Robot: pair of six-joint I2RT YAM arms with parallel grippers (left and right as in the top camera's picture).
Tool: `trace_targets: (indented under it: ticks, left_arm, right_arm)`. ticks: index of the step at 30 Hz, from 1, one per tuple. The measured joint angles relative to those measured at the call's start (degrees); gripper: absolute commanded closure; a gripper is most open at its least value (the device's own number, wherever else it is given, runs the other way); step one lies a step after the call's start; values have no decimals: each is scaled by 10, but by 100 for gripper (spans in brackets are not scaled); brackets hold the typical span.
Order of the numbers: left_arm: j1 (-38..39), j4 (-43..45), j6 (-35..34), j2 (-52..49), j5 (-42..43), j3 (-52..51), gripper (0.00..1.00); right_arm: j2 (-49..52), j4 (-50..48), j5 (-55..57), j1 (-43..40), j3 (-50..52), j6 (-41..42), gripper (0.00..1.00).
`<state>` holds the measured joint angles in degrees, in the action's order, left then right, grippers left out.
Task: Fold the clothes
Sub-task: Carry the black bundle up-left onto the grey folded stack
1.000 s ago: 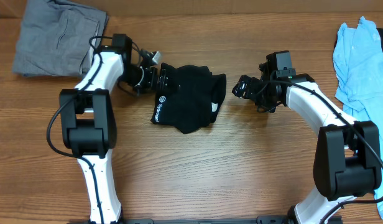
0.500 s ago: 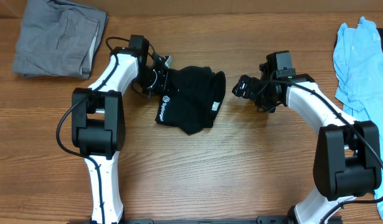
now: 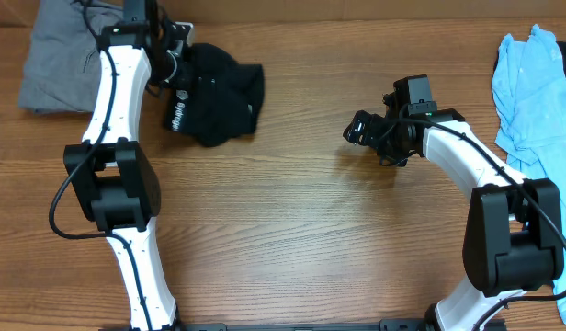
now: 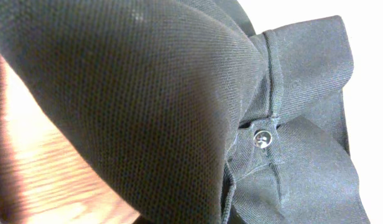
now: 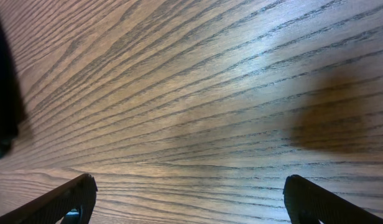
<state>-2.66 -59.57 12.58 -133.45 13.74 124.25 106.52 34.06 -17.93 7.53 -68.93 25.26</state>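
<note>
Starting nearest the robot, both arms rose from bases at the near edge of the desk (image 3: pixel 292 248). The right arm (image 3: pixel 467 156) bent inward over bare wood at the middle right. The right jaws stood wide apart and held nothing. In the right wrist view, the fingertips (image 5: pixel 61 202) sat at the two lower corners with only wood grain between them, and a dark shadow lay on the wood toward the right.

Farther back, the left arm (image 3: pixel 113 83) stretched to the far left part of the desk, its forearm running along the right edge of the grey garment (image 3: pixel 58 69). The black shirt (image 3: pixel 219 92) sat in a bunched heap just right of that arm, near the grey garment and well apart from the right jaws. Its white lettering (image 3: pixel 179 112) ran down its left edge.

From overhead, the left jaws appeared clamped on the far left edge of the shirt, buried in the cloth. The left wrist view was filled with the shirt's close knit fabric, which hid the fingers. A small dark button (image 4: pixel 262 139) showed on a stitched seam, and a strip of wood showed at the lower left. The gripped part of the heap was held up off the desk.

At the far right edge, the light blue shirt (image 3: pixel 536 87) lay crumpled, well away from both arms' working ends.
</note>
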Motion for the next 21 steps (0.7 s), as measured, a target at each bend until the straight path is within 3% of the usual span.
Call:
trace_targets:
  ticks: [9,21]
  left_arm:
    - [-2,47,48,0,-121,13,96]
    - [-45,50,54,-1,-151,90,96]
  right_arm:
    - [0,4,0,0,0,0,0]
    - [0,5,2,0,0,3,0]
